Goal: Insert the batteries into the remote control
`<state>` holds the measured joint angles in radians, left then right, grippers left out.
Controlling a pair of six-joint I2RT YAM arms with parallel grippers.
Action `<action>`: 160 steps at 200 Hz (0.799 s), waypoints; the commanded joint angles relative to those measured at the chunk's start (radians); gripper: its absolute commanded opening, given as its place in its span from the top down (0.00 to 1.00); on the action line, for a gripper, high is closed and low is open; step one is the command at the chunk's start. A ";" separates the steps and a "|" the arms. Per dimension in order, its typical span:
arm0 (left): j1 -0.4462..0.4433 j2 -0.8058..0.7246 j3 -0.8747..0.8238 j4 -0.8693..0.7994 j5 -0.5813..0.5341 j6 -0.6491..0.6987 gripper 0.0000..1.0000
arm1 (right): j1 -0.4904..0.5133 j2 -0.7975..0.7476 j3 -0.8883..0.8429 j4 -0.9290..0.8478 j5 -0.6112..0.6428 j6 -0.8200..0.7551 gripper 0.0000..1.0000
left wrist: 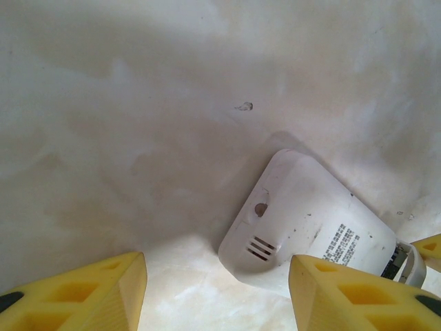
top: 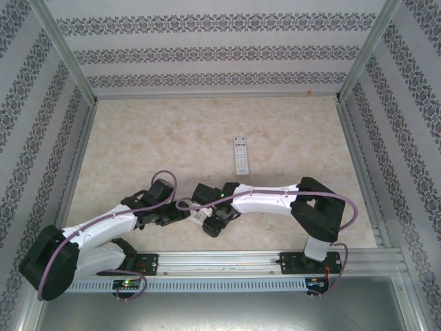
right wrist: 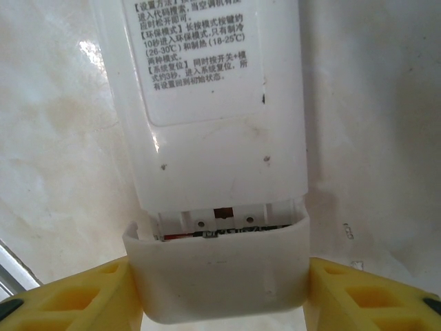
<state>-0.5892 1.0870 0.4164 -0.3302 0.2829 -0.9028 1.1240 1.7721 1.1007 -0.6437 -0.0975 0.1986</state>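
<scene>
A white remote (right wrist: 213,124) lies face down, its printed label up. Its battery cover (right wrist: 220,276) is slid partly off the near end. My right gripper (right wrist: 220,307) is shut on that cover, with a yellow finger (right wrist: 76,300) pressed against each side. In the gap above the cover shows a thin red and dark strip (right wrist: 213,234); I cannot tell whether it is a battery. Loose batteries are out of view. The remote's far end (left wrist: 303,221) lies just ahead of my left gripper (left wrist: 217,303), which is open and touches nothing. In the top view both grippers (top: 172,214) (top: 207,219) meet over this remote.
A second, slimmer white remote (top: 241,153) with buttons up lies mid-table, beyond both arms. Patterned walls and metal rails (top: 79,186) fence the marble tabletop (top: 138,138). The right gripper's finger (left wrist: 431,245) shows at the edge of the left wrist view.
</scene>
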 commanded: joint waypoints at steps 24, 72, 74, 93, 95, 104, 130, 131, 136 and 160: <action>-0.012 -0.013 -0.017 0.013 -0.014 -0.016 0.43 | 0.022 0.045 0.004 -0.002 0.026 0.031 0.42; -0.011 -0.010 -0.018 0.016 -0.013 -0.013 0.43 | 0.032 0.050 0.006 -0.008 0.029 0.033 0.36; -0.012 -0.011 -0.018 0.016 -0.014 -0.013 0.43 | 0.032 0.050 0.006 -0.008 0.030 0.033 0.36; -0.012 -0.011 -0.021 0.018 -0.013 -0.016 0.43 | 0.032 0.040 0.013 -0.011 0.043 0.032 0.35; -0.012 -0.011 -0.021 0.019 -0.012 -0.016 0.43 | 0.031 0.038 0.014 -0.013 0.045 0.030 0.35; -0.012 -0.012 -0.022 0.019 -0.011 -0.018 0.43 | 0.033 0.031 0.018 -0.015 0.053 0.030 0.34; -0.012 -0.012 -0.020 0.020 -0.010 -0.017 0.43 | 0.031 0.020 0.030 -0.022 0.074 0.025 0.33; -0.012 -0.012 -0.021 0.020 -0.009 -0.018 0.43 | 0.030 0.020 0.030 -0.022 0.074 0.025 0.33; -0.012 -0.012 -0.022 0.020 -0.010 -0.018 0.43 | 0.030 0.018 0.031 -0.022 0.077 0.024 0.33; -0.012 -0.011 -0.024 0.023 -0.011 -0.019 0.43 | 0.030 0.019 0.026 -0.020 0.079 0.024 0.33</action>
<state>-0.5892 1.0859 0.4095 -0.3260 0.2829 -0.9035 1.1484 1.7828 1.1130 -0.6544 -0.0483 0.2142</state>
